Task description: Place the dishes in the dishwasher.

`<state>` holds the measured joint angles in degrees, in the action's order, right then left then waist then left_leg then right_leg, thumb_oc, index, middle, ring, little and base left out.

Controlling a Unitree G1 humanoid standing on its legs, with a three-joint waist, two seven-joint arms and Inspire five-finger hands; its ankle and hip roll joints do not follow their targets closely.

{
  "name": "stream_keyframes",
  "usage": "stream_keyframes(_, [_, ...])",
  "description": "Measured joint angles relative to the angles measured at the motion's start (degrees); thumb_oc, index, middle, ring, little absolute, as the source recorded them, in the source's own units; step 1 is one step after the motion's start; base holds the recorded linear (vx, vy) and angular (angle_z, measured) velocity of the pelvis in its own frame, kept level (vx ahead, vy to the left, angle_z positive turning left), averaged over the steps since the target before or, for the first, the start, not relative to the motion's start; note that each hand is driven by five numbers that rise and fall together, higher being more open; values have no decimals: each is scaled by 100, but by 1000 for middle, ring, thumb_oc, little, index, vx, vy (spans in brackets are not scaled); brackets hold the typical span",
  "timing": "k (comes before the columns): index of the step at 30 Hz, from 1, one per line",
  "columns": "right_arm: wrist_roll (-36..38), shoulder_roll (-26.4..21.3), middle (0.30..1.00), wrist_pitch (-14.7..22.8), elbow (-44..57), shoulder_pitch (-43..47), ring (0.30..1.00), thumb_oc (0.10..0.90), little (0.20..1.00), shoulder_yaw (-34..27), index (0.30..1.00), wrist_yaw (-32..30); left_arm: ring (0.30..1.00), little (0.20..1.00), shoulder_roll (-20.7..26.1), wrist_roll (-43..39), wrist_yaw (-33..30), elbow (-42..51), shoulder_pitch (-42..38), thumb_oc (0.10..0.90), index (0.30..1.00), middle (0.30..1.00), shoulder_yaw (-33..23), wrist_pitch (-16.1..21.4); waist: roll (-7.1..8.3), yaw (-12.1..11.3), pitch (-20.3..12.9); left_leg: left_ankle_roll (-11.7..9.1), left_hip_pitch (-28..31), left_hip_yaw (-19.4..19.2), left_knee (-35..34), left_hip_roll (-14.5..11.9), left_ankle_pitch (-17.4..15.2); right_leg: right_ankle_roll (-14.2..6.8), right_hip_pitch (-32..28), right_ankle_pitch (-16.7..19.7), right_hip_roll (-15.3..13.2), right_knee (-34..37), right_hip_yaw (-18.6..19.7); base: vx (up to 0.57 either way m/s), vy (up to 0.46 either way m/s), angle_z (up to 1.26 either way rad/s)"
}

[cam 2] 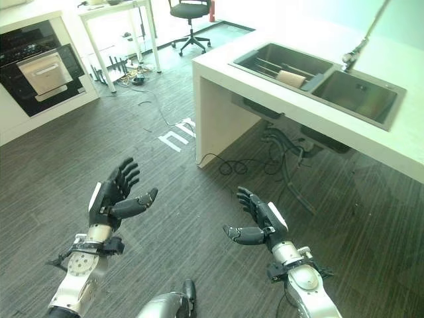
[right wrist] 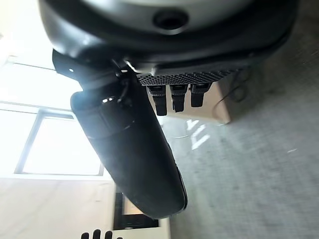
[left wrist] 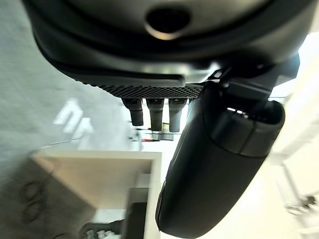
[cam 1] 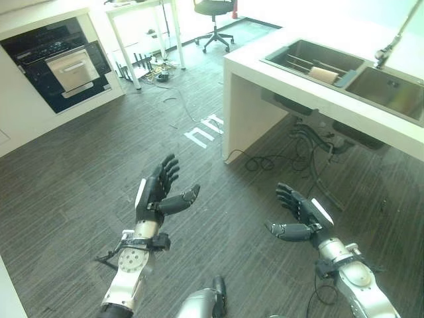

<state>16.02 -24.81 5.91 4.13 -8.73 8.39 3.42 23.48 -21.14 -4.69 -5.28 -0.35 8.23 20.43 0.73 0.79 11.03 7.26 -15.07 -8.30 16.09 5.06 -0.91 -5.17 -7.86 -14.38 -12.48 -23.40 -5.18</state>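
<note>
While both arms hung over the dark floor (cam 1: pixel 79 192), the left robot hand (cam 1: pixel 154 192) and right robot hand (cam 1: pixel 301 215) were released, grasping nothing; a dish (cam 1: pixel 323 74) lay in the sink (cam 1: pixel 291 50) of the white tabletop (cam 1: pixel 265 73).

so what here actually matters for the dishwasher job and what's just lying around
Part of the job:
- sink in the white counter, with a pale dish-like item in its left basin
- left hand, open, holding nothing
- right hand, open, holding nothing
- built-in dishwasher

Just lying about:
- office chair
- white table
- cables on the floor
</note>
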Motion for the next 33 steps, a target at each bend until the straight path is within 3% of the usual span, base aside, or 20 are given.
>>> stream_keyframes(2, [-1, 123, 900, -2, 72, 6, 900, 800, 900, -9, 900, -31, 900, 900, 30, 282, 0, 198, 88, 800, 900, 900, 2, 1, -73, -81, 2, -26, 212, 148, -237, 1, 10, -238, 278, 607, 63, -583, -162, 109, 203, 15])
stream_keyframes(4, [-3, 199, 900, 2, 86, 50, 900, 800, 900, 0, 900, -60, 900, 900, 67, 478, -45, 230, 257, 800, 900, 900, -7, 26, -70, -109, 13, 185, 432, 81, -232, 40, -117, -362, 944, 691, 74, -1971, -22, 178, 206, -3])
stream_keyframes(5, [-2, 193, 900, 3, 159, 20, 900, 800, 900, -4, 900, -90, 900, 900, 67, 595, -77, 234, 303, 800, 900, 900, -2, 25, -81, -74, 23, 214, 484, 44, -182, 83, -171, -348, 1419, 723, 58, -2781, -9, 224, 38, -28])
stream_keyframes(6, [-2, 180, 900, 3, 258, -16, 900, 800, 900, -1, 900, -98, 900, 900, 38, 719, -122, 269, 405, 800, 900, 900, -4, 25, -158, -57, 73, -22, 662, -115, -439, 52, -238, -59, 1911, 623, 148, -3042, -185, 194, -67, -25])
stream_keyframes(7, [1, 225, 900, 5, 260, -14, 900, 800, 900, 46, 900, -95, 900, 900, 108, 857, -124, 286, 494, 800, 900, 900, -9, 35, 10, -9, 149, -914, 700, -439, -266, -19, -703, 195, 2171, 555, -5, -2287, -498, 212, -145, -30])
stream_keyframes(8, [8, 199, 900, 31, 378, -35, 900, 800, 900, 14, 900, -92, 900, 900, 430, 952, -92, 471, 532, 800, 900, 900, 58, 92, 136, 46, 184, 17, 271, 127, 1157, -223, -964, -111, 2370, 625, -100, -1401, -586, 191, -166, -43])
stream_keyframes(9, [38, 154, 900, 41, 371, -9, 900, 800, 900, -19, 900, -98, 900, 900, 511, 1033, -85, 537, 582, 800, 900, 900, 28, 108, 132, 8, 216, -210, 346, 167, 1274, -382, -1351, -359, 2549, 716, -55, -719, -681, 258, -229, -68])
stream_keyframes(10, [53, 163, 900, 25, 346, -24, 900, 800, 900, -9, 900, -93, 900, 900, 469, 1023, -107, 494, 602, 800, 900, 900, -11, 104, 193, -23, 230, -212, 422, 0, 1123, -404, -1343, -284, 2634, 854, -43, -97, -917, 202, -175, -80])
stream_keyframes(11, [101, 214, 900, 57, 356, -27, 900, 800, 900, -8, 900, -101, 900, 900, 492, 1017, -125, 491, 591, 800, 900, 900, -82, 120, 410, 4, 222, -239, 442, -226, 1085, -323, -1342, -381, 2870, 1033, -128, 436, -1186, 273, -206, -67])
stream_keyframes(12, [105, 171, 900, 121, 426, -16, 900, 800, 900, -30, 900, -165, 900, 900, 505, 1028, -117, 450, 555, 800, 900, 900, -120, 94, 558, 87, 258, 40, 427, -427, 1206, -131, -1456, -447, 3160, 1289, -451, 430, -1298, 311, -223, -40])
stream_keyframes(15, [102, 208, 900, 132, 419, 51, 900, 800, 900, 26, 900, -403, 900, 900, 336, 1076, -146, 359, 571, 800, 900, 900, -52, 51, 427, 195, 317, -101, 677, -485, 1156, -27, -1690, -301, 3326, 1670, -789, 377, -1653, 381, -273, -9])
stream_keyframes(19, [95, 179, 900, 146, 430, 122, 900, 800, 900, 60, 900, -545, 900, 900, 238, 1048, -350, 453, 563, 800, 900, 900, -74, 44, 274, 44, 356, 23, 1389, -498, 602, -20, -1642, -7, 2663, 1633, -359, 206, -1611, 381, -265, -7])
stream_keyframes(21, [91, 139, 900, 211, 467, 275, 900, 800, 900, 86, 900, -562, 900, 900, 220, 992, -419, 639, 574, 800, 900, 900, -171, 48, 163, 84, 314, -92, 1761, -477, 184, -100, -1605, 494, 2366, 1253, 57, 43, -1631, 444, -266, -14])
stream_keyframes(23, [90, 21, 900, 229, 468, 316, 900, 800, 900, 84, 900, -584, 900, 900, 207, 829, -455, 798, 580, 800, 900, 900, -174, 50, -26, 103, 234, -307, 2150, -506, -194, -282, -1586, 571, 2239, 1097, 360, 86, -1684, 357, -237, -27])
stream_keyframes(25, [92, -118, 900, 234, 466, 287, 900, 800, 900, 32, 900, -526, 900, 900, 139, 522, -504, 1020, 592, 800, 900, 900, -195, 53, -17, 76, 169, -751, 2361, -602, 44, -441, -1509, 927, 1874, 941, 447, 239, -1874, 387, -261, -36])
stream_keyframes(28, [95, -441, 900, 254, 467, 228, 900, 800, 900, -17, 900, -440, 900, 900, -25, 332, -581, 1054, 714, 800, 900, 900, -191, 91, 55, 43, 18, -1306, 2318, -705, 703, -491, -920, 1130, 1612, 691, 485, 214, -1768, 260, -209, -49])
stream_keyframes(30, [99, -534, 900, 257, 468, 242, 900, 800, 900, -74, 900, -384, 900, 900, -61, 339, -736, 1050, 825, 800, 900, 900, -198, 134, 125, 77, 0, -1387, 1666, -682, 2298, -799, -571, 1204, 1365, 643, 590, 349, -1534, 199, -115, -65])
stream_keyframes(31, [99, -499, 900, 271, 469, 240, 900, 800, 900, -188, 900, -379, 900, 900, -28, 354, -733, 1106, 805, 800, 900, 900, -174, 199, 284, 57, 20, -1380, 685, -335, 3471, -932, -571, 1267, 1179, 470, 685, 640, -1255, 257, 25, -33])
stream_keyframes(32, [99, -455, 900, 259, 467, 272, 900, 800, 900, -239, 900, -377, 900, 900, -25, 357, -739, 1186, 786, 800, 900, 900, -177, 240, 357, -32, 57, -1193, 84, -238, 3692, -982, -675, 1174, 1139, 492, 736, 780, -1161, 344, 305, -71])
stream_keyframes(33, [105, -415, 900, 243, 465, 309, 900, 800, 900, -208, 900, -299, 900, 900, 7, 356, -788, 1202, 943, 800, 900, 900, -194, 259, 440, -235, 125, -1022, -86, -263, 2112, -929, -680, 1011, 887, 527, 815, 944, -878, 289, 371, -77])
